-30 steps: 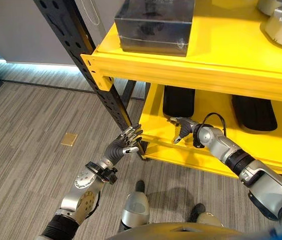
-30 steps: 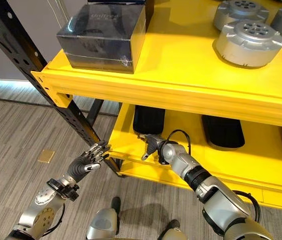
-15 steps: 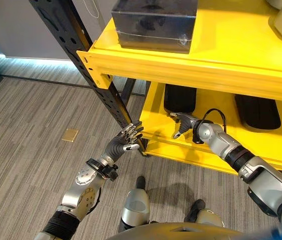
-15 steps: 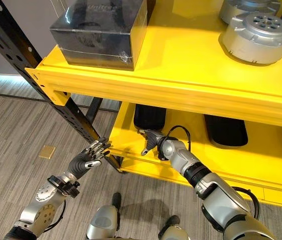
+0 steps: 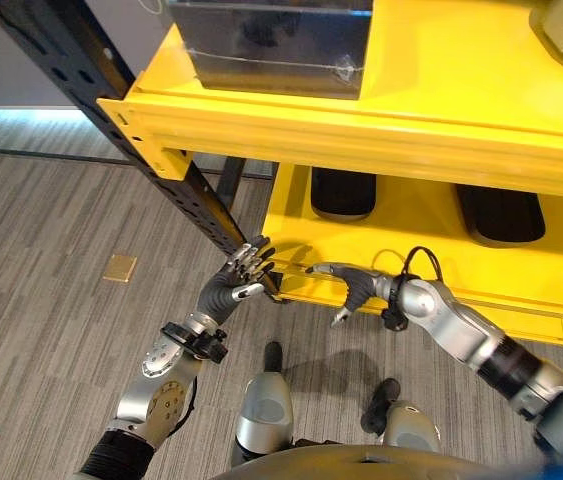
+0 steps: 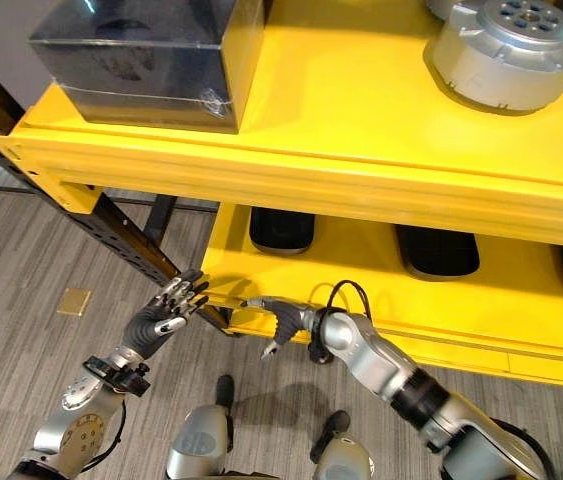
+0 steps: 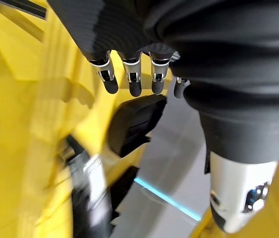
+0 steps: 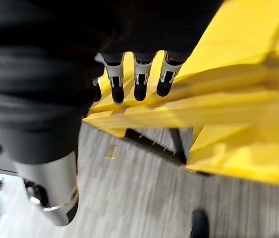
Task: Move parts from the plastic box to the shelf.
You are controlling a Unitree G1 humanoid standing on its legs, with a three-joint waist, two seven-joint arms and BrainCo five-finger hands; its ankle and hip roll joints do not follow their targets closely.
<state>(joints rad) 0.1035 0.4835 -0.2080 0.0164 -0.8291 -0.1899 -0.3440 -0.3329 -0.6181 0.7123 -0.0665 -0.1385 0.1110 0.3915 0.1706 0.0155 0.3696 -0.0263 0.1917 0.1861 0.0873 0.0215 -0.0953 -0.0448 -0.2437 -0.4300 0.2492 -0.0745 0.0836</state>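
Note:
A dark shiny plastic box (image 5: 271, 45) stands on the yellow shelf's upper level (image 5: 441, 110). Silver round parts (image 6: 509, 52) lie at the far right of that level. Three black flat parts (image 5: 341, 192) (image 5: 501, 213) rest on the lower level. My right hand (image 5: 349, 288) hovers open and empty just in front of the lower level's front edge, fingers spread. My left hand (image 5: 229, 290) is open beside the black upright post (image 5: 161, 165), holding nothing. In the left wrist view its straight fingers (image 7: 129, 79) point toward one black part (image 7: 134, 121).
The yellow lower level's front lip (image 5: 521, 305) runs right of my right hand. A small tan square (image 5: 119, 267) lies on the grey plank floor (image 5: 41, 230) to the left, where there is free room.
My right hand has drawn back out of the lower level to its front edge, further left. The view has shifted. My left hand stays by the post.

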